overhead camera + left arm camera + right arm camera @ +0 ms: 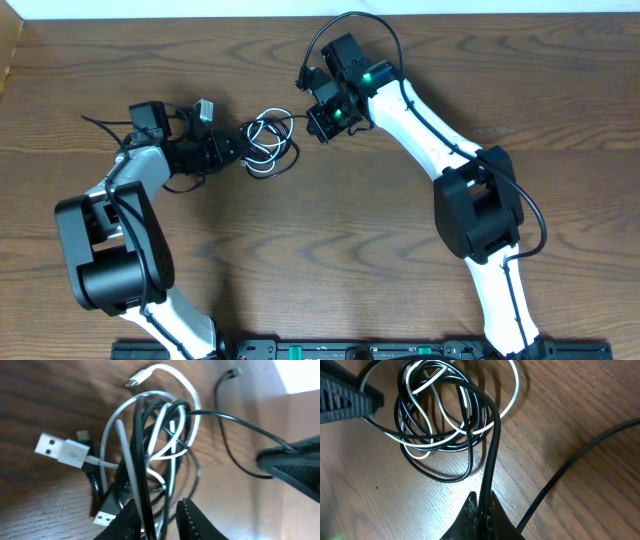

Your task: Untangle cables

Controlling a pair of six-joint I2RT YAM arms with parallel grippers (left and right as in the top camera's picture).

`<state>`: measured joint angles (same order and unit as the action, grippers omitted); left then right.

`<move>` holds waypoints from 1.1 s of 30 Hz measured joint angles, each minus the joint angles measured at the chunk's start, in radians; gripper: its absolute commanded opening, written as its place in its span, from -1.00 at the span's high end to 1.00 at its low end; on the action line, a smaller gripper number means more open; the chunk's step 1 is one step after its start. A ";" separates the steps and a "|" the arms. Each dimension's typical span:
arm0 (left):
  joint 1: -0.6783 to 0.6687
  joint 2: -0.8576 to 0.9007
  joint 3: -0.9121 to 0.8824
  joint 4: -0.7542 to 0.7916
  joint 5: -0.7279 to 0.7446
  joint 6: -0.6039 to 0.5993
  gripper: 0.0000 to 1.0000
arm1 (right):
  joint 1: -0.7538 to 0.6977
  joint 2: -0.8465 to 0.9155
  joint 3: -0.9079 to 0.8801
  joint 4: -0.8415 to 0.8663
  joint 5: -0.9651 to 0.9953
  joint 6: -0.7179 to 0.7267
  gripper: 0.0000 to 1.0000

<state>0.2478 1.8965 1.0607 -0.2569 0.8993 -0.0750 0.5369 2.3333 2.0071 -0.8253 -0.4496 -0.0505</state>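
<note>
- Task item: a tangle of thin black and white cords [268, 142] lies on the brown wood-grain worktop [330, 260], toward 12 o'clock from its centre.
- The left fingers [192, 524] sit at 9 o'clock of the tangle. They stand parted and released, with black and white strands running loosely between them.
- The right fingers [466, 522] sit at 2 o'clock of the tangle, clenched on 1 thin black cord [490, 455] that leads into the loops.
- A white flat USB plug [62, 450] lies on the worktop at the tangle's edge.

White arms [428, 138], black joints [478, 212], green lights [368, 75].
</note>
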 measured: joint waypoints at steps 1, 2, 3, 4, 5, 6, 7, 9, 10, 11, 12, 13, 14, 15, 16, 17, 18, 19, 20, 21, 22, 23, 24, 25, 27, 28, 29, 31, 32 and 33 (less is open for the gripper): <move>-0.008 0.000 0.000 -0.005 -0.024 -0.006 0.40 | 0.000 0.000 0.000 0.000 0.000 0.000 0.98; -0.016 0.000 0.000 -0.009 -0.048 -0.008 0.41 | 0.000 0.000 0.000 0.001 0.000 0.000 0.98; -0.027 0.000 0.000 -0.011 -0.073 -0.013 0.40 | 0.000 0.000 0.000 0.000 -0.001 0.000 0.98; -0.039 0.000 0.000 -0.013 -0.103 -0.026 0.41 | 0.001 0.000 0.000 0.001 -0.001 0.000 0.98; -0.056 0.000 0.000 -0.014 -0.145 -0.036 0.41 | 0.002 0.000 0.000 0.000 -0.001 0.000 0.98; -0.084 0.000 0.000 -0.014 -0.212 -0.057 0.40 | 0.003 0.000 0.000 0.000 -0.001 0.000 0.98; -0.091 0.000 0.000 -0.014 -0.230 -0.061 0.40 | 0.003 0.000 0.000 0.000 -0.001 0.000 0.98; -0.113 0.000 0.000 -0.014 -0.292 -0.077 0.41 | 0.003 0.000 -0.001 0.000 -0.002 0.000 0.98; -0.122 0.000 0.000 -0.014 -0.317 -0.083 0.40 | 0.003 0.000 -0.001 0.000 -0.002 0.000 0.98; -0.132 0.000 0.000 -0.014 -0.341 -0.086 0.41 | 0.003 0.000 -0.001 0.000 -0.002 0.000 0.98; -0.139 0.000 0.000 -0.013 -0.358 -0.087 0.40 | 0.003 0.000 -0.001 0.000 -0.002 0.000 0.98; -0.147 0.000 0.000 -0.010 -0.375 -0.089 0.40 | 0.003 0.000 -0.001 0.000 -0.003 0.000 0.98; -0.154 0.000 0.000 -0.008 -0.389 -0.090 0.41 | 0.003 0.000 -0.001 0.000 -0.003 0.000 0.98; -0.161 0.000 0.000 -0.009 -0.406 -0.094 0.41 | 0.003 0.000 -0.001 -0.001 -0.003 0.000 0.98; -0.167 0.000 0.000 -0.008 -0.418 -0.098 0.42 | 0.003 0.000 -0.001 -0.002 -0.003 0.000 0.97; -0.173 0.000 0.000 -0.006 -0.434 -0.102 0.48 | 0.003 0.000 -0.001 -0.003 -0.003 0.000 0.98; -0.179 0.000 0.000 -0.004 -0.445 -0.107 0.57 | 0.003 0.000 -0.001 -0.004 -0.003 0.000 0.97; -0.185 0.000 0.000 -0.001 -0.458 -0.114 0.63 | 0.003 0.000 -0.001 -0.004 -0.003 0.000 0.96; -0.190 0.000 0.000 0.000 -0.469 -0.114 0.76 | 0.003 0.000 -0.001 -0.004 -0.003 0.000 0.95; -0.193 0.000 0.000 0.000 -0.478 -0.116 0.84 | 0.003 0.000 -0.001 -0.004 -0.003 0.000 0.94; -0.197 0.000 0.000 0.002 -0.486 -0.116 0.85 | 0.003 0.000 -0.001 -0.004 -0.003 0.000 0.95; -0.200 0.000 0.000 0.004 -0.491 -0.116 0.85 | 0.003 0.000 -0.001 -0.004 -0.004 0.000 0.95; -0.201 0.000 0.000 0.005 -0.494 -0.113 0.85 | 0.003 0.000 -0.001 -0.004 -0.004 0.000 0.93; -0.201 0.000 0.000 0.004 -0.495 -0.114 0.85 | 0.003 0.000 -0.001 -0.006 -0.004 0.000 0.88; -0.201 -0.001 0.000 0.004 -0.495 -0.115 0.85 | 0.003 0.000 -0.001 -0.010 -0.004 0.003 0.77; -0.200 -0.002 0.000 0.004 -0.495 -0.114 0.85 | 0.003 0.000 -0.001 -0.013 -0.007 0.006 0.72; -0.198 -0.003 0.000 0.003 -0.494 -0.110 0.85 | 0.001 0.000 -0.001 -0.017 -0.011 0.007 0.64; -0.194 -0.005 0.000 0.000 -0.480 -0.091 0.85 | -0.005 0.000 -0.001 -0.026 -0.034 0.011 0.35; -0.189 -0.006 0.000 -0.002 -0.462 -0.074 0.85 | -0.009 0.000 -0.001 -0.029 -0.053 0.011 0.21; -0.183 -0.008 0.000 -0.003 -0.439 -0.054 0.85 | -0.016 0.000 -0.001 -0.031 -0.078 0.011 0.07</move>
<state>0.0647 1.8889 1.0607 -0.2604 0.4603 -0.1291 0.5205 2.3337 2.0060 -0.8566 -0.5278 -0.0399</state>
